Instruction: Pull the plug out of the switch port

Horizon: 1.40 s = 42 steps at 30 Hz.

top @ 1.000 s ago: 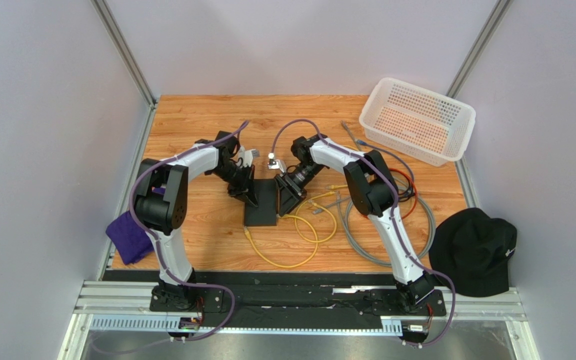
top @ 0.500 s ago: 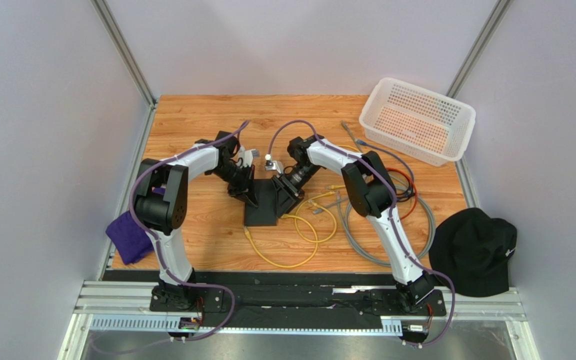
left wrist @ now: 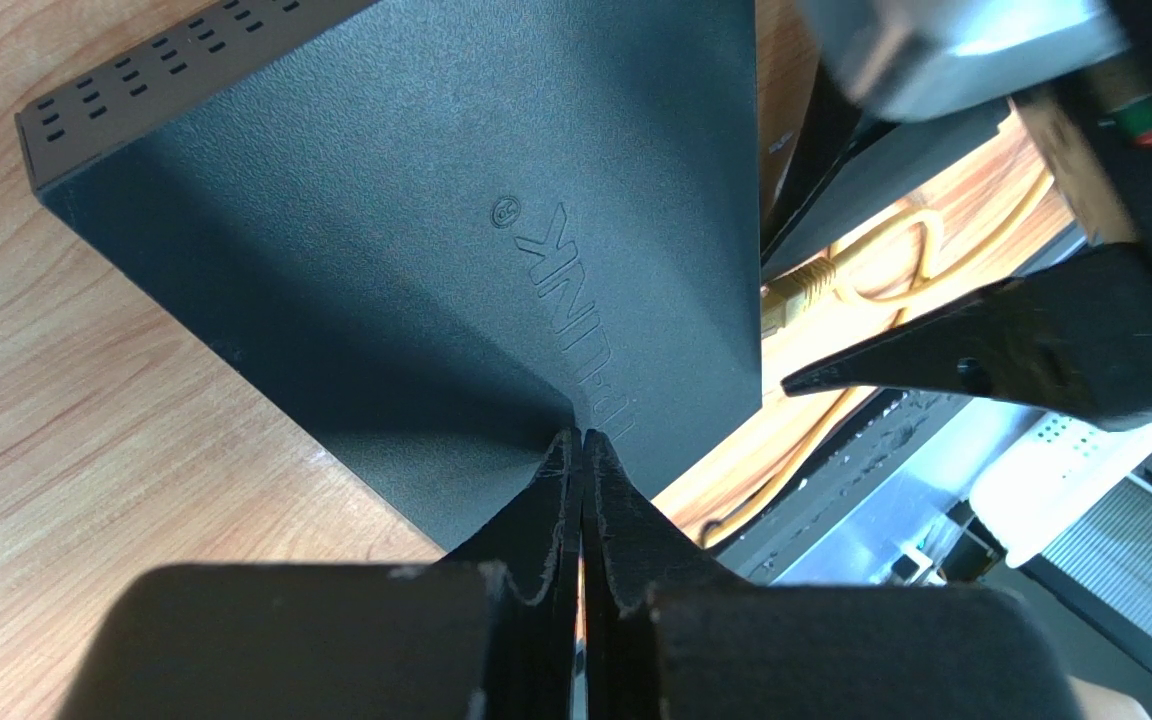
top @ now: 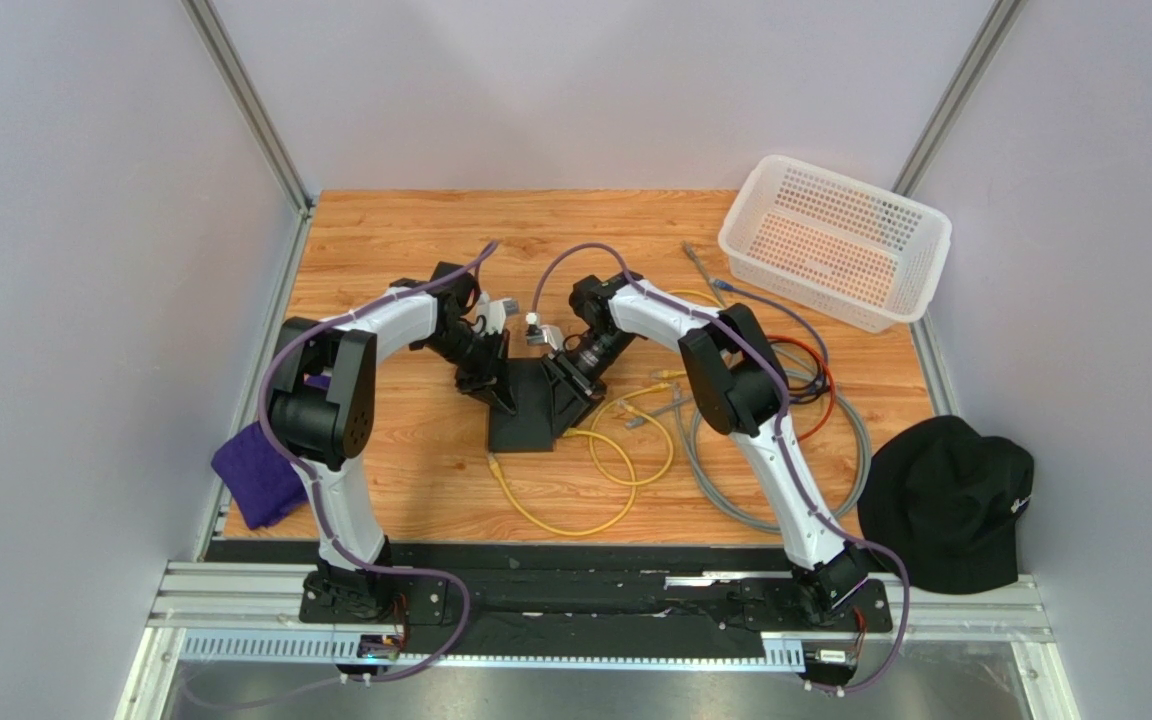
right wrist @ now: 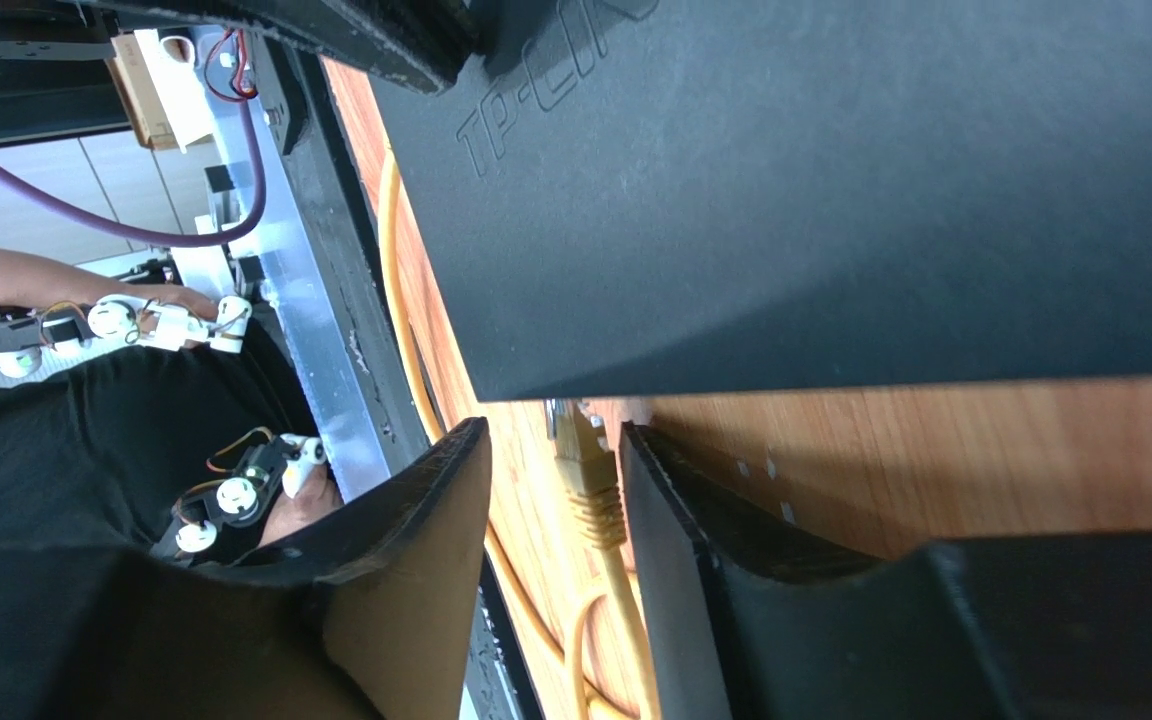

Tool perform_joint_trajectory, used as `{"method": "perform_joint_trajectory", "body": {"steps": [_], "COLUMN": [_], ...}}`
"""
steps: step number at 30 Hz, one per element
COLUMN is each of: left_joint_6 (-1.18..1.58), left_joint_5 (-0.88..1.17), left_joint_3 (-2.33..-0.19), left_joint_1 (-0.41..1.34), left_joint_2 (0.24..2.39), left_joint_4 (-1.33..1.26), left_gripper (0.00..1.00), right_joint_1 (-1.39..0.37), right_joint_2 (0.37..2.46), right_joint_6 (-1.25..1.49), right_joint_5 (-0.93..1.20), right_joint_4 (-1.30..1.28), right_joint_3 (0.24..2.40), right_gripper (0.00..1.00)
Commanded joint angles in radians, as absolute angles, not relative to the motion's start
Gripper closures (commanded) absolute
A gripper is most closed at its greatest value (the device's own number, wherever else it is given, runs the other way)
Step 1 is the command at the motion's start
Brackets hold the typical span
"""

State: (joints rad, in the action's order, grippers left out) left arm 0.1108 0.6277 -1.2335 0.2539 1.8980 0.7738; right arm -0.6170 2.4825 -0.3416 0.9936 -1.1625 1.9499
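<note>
The plug [right wrist: 585, 468], yellow with a clear tip, sits in a port along the edge of the switch [top: 524, 410], on the side facing your right arm. The switch lies flat on the desk [top: 387, 248] between the two arms.

Your right fingers [right wrist: 409, 548] straddle the plug at a middling gap. One looks just beside its body, and the other has daylight between it and the plug, so you do not have a grip yet. Your left fingers [left wrist: 545, 518] are pressed together with nothing between them. Their tips bear down on the switch's top face near its corner, which looks like a brace.

To do this step well, centre the plug in the gap before you close so both fingers meet its body and not the yellow cable [right wrist: 624, 615] trailing away from the switch. I cannot tell which way the latch tab faces. If it faces a finger, let the squeeze depress it; otherwise expect resistance.

Then draw straight away from the switch along the line of the port, low and level with no twist. Hold firm pressure on the switch's top with the left arm, because a light box like this will likely slide after the plug if the brace slips.
</note>
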Motion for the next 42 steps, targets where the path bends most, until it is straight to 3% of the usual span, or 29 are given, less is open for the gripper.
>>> {"method": "perform_joint_trajectory", "body": {"steps": [1,21,29,35,42], "left_joint_6": [0.089,0.083,0.072,0.072,0.077], "left_joint_5": [0.571,0.565,0.551,0.551,0.557], "left_joint_3": [-1.247,-1.247,-1.25,-1.249,-1.25], "left_joint_1": [0.252,0.252,0.253,0.256,0.256], "left_joint_2": [1.908,1.908,1.905,1.902,1.907], "left_joint_4": [0.749,0.747,0.755,0.747,0.747], "left_gripper": [1.0,1.0,1.0,1.0,1.0], "right_joint_1": [-0.649,-0.649,-0.641,-0.607,-0.629], "right_joint_2": [2.557,2.573,2.551,2.572,2.542], "right_joint_6": [-0.379,-0.357,-0.344,-0.362,-0.386], "right_joint_5": [0.781,0.666,0.627,0.696,0.704], "right_joint_4": [-1.062,-1.058,-1.072,-1.111,-1.127], "right_joint_3": [1.942,1.914,1.901,2.013,1.902], "right_gripper": [0.58,0.84,0.86,0.86,0.86]}}
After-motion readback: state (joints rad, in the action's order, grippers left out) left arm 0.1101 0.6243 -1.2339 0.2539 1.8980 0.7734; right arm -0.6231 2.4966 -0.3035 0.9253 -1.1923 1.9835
